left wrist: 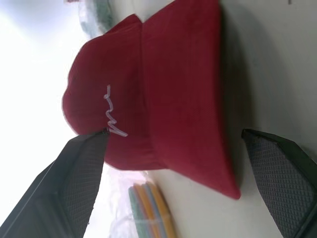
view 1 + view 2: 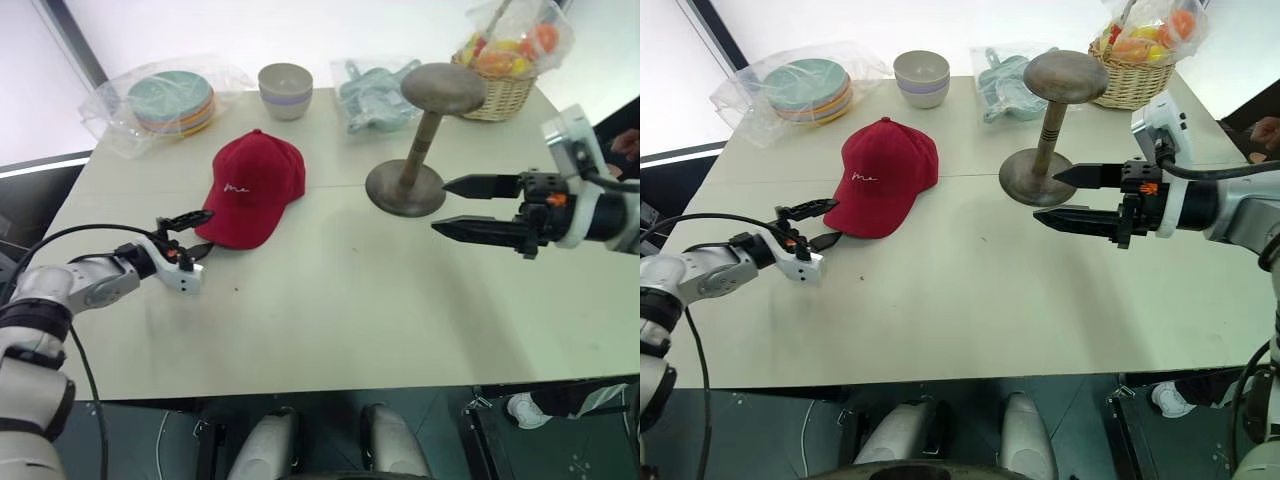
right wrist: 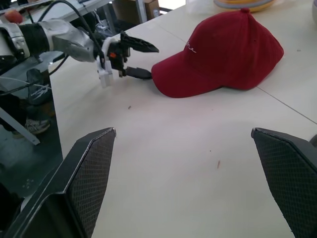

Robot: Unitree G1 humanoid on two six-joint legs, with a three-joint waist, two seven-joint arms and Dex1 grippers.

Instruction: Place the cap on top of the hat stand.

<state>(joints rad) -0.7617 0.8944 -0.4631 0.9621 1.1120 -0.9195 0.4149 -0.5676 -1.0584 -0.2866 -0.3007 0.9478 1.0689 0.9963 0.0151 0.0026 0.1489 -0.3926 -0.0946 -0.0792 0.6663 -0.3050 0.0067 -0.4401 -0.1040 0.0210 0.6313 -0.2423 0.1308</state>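
The red cap (image 2: 252,190) lies on the white table (image 2: 330,310), brim toward me and to the left. My left gripper (image 2: 197,232) is open at the brim's front edge, one finger above it and one low beside it, not closed on it. In the left wrist view the cap (image 1: 163,99) lies between the two spread fingers. The brown hat stand (image 2: 420,140) stands upright to the right of the cap, its top bare. My right gripper (image 2: 440,207) hovers open just right of the stand's base, holding nothing.
Along the table's far side are bagged plates (image 2: 172,100), stacked bowls (image 2: 285,90), a bag of teal ware (image 2: 375,92) and a wicker basket (image 2: 500,90) of wrapped fruit. Bare tabletop stretches from the cap and stand to the near edge.
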